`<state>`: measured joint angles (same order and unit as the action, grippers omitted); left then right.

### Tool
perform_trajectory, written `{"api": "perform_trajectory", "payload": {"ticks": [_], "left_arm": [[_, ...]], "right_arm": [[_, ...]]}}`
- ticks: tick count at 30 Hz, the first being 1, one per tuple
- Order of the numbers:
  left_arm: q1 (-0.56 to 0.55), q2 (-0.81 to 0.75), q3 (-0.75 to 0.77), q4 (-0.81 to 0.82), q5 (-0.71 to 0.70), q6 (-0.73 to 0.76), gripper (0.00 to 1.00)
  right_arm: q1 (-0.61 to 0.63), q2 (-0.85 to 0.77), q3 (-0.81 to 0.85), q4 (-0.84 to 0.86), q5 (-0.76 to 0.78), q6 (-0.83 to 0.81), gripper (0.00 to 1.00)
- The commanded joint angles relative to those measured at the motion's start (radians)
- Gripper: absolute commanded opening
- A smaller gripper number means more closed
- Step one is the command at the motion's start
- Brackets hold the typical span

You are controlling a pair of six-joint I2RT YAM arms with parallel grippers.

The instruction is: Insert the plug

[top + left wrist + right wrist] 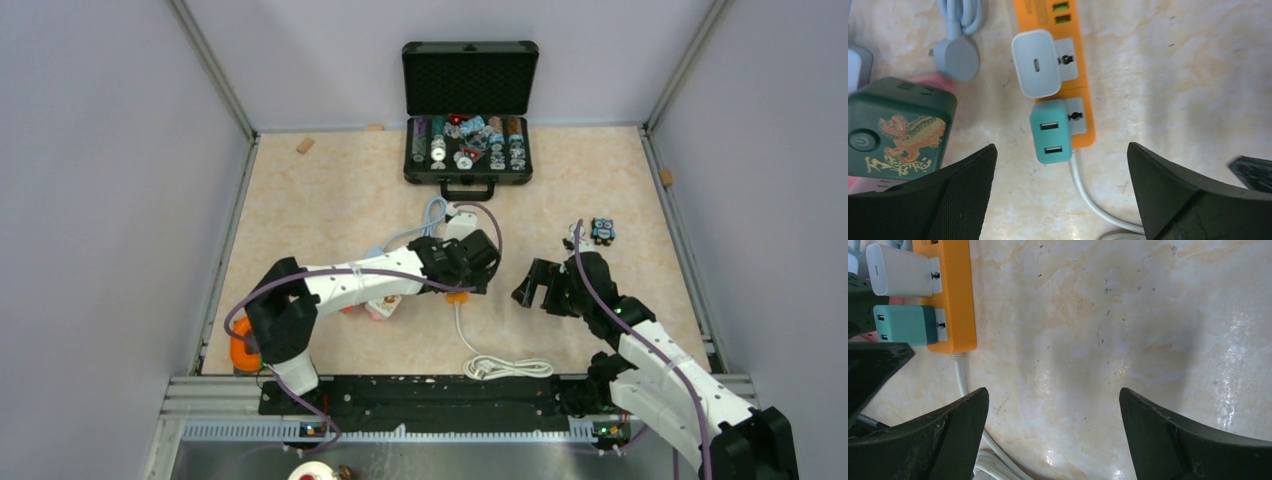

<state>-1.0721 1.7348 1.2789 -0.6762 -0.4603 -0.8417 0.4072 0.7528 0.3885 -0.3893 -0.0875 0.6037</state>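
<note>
Two plugs in the orange strip [1087, 90], upper middle of the left wrist view: white plug [1036, 62] above, teal plug [1050, 131] below, sticking out left. Left gripper [1062, 147] spread wide over it, arm reaching right. Right gripper [1053, 390] spread too.

The beige marble-patterned table [330, 200] carries an open black case [469, 165] at the centre of its far edge. An orange power strip [958, 290] lies mid-table, with its white cord [505, 367] coiled near the front rail. A pale blue cable [432, 215] lies just beside the strip. Small wooden blocks sit at the far-left corner [304, 145] and at the right edge [665, 177].
</note>
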Motion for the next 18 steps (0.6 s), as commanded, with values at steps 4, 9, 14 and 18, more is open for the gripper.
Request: {"api": "perform_trajectory", "payload": {"ticks": [4, 9, 14, 18], "left_arm": [[0.016, -0.208, 0.083, 0.087, 0.070, 0.168, 0.99], [0.071, -0.330, -0.017, 0.236, 0.245, 0.209, 0.99], [0.180, -0.431, -0.158, 0.381, 0.392, 0.194, 0.99], [0.318, -0.487, -0.248, 0.437, 0.527, 0.175, 0.99]], "right_arm": [[-0.008, -0.010, 0.051, 0.019, -0.007, -0.007, 0.99], [-0.008, -0.013, 0.046, 0.019, -0.012, -0.009, 0.99], [-0.008, -0.015, 0.048, 0.017, -0.013, -0.011, 0.99], [-0.008, -0.006, 0.053, 0.028, -0.006, -0.022, 0.99]]}}
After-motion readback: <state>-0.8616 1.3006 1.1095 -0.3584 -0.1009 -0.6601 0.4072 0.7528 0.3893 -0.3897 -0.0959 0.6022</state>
